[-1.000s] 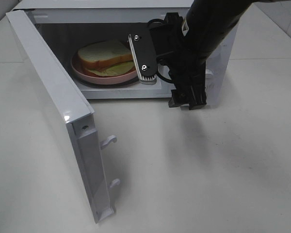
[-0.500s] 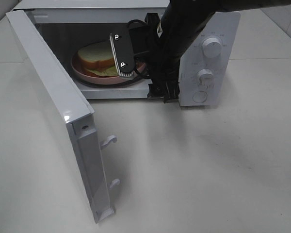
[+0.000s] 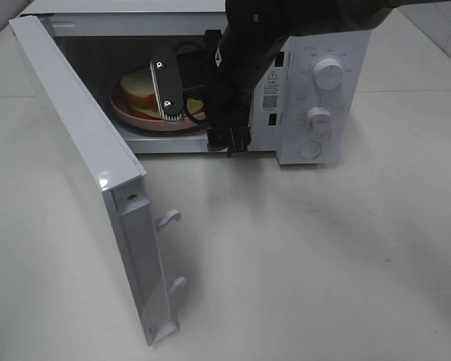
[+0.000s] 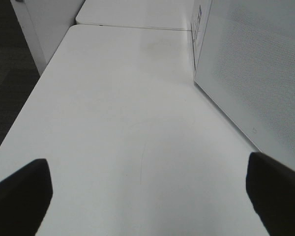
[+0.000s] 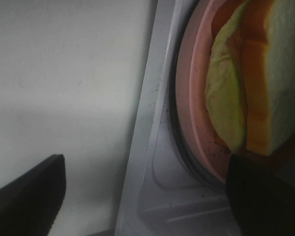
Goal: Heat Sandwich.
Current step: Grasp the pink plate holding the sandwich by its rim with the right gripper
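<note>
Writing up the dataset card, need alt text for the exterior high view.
The right gripper, open, is at the mouth of an open white microwave, one finger in front of the sandwich on a pink plate inside. The door stands swung out to the left; two knobs show on the panel at right.

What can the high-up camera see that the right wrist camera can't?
Only the high camera shows the whole microwave, its open door, its knobs and the right arm reaching inside. Only the right wrist camera shows the leafy green filling up close, plus dark specks on the microwave floor. Both show the sandwich lying on the pink plate inside the microwave.
</note>
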Robot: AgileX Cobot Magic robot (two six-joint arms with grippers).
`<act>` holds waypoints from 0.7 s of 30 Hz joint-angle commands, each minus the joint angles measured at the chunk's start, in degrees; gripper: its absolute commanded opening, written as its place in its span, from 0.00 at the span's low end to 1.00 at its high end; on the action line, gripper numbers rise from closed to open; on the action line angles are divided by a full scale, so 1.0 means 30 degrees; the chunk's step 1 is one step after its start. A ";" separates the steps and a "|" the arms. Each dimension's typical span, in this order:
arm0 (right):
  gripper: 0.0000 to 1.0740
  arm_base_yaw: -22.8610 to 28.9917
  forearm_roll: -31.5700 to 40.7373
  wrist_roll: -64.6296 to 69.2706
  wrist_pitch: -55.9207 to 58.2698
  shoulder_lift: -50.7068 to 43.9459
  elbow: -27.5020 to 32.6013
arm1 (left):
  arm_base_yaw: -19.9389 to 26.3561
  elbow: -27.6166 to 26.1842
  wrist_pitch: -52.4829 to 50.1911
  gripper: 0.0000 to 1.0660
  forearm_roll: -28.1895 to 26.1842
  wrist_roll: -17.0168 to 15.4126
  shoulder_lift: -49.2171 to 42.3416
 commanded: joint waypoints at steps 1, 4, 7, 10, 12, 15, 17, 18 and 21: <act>0.78 0.0057 0.0076 0.0019 -0.0210 0.0726 -0.0688 | 0.0000 0.0095 -0.0057 0.93 -0.0134 0.0019 -0.0439; 0.77 0.0057 0.0115 0.0076 -0.0210 0.1356 -0.1299 | 0.0000 0.0095 -0.0057 0.93 -0.0134 0.0019 -0.0439; 0.77 0.0057 0.0134 0.0229 -0.0095 0.2235 -0.2254 | 0.0000 0.0095 -0.0057 0.93 -0.0134 0.0019 -0.0439; 0.76 0.0057 0.0134 0.0229 -0.0057 0.2655 -0.2788 | 0.0000 0.0095 -0.0057 0.93 -0.0134 0.0019 -0.0439; 0.75 0.0057 0.0134 0.0516 0.0000 0.3342 -0.3667 | 0.0000 0.0095 -0.0057 0.93 -0.0134 0.0019 -0.0439; 0.75 0.0057 0.0115 0.0668 0.0000 0.3782 -0.4163 | 0.0000 0.0095 -0.0057 0.93 -0.0134 0.0019 -0.0439; 0.75 0.0057 0.0115 0.0917 0.0019 0.4316 -0.4966 | 0.0000 0.0095 -0.0057 0.93 -0.0134 0.0019 -0.0439; 0.75 0.0057 0.0115 0.0936 0.0019 0.4507 -0.5195 | 0.0000 0.0095 -0.0057 0.93 -0.0134 0.0019 -0.0439; 0.75 0.0057 0.0115 0.0936 0.0038 0.4985 -0.5806 | 0.0000 0.0095 -0.0057 0.93 -0.0095 0.0019 -0.0458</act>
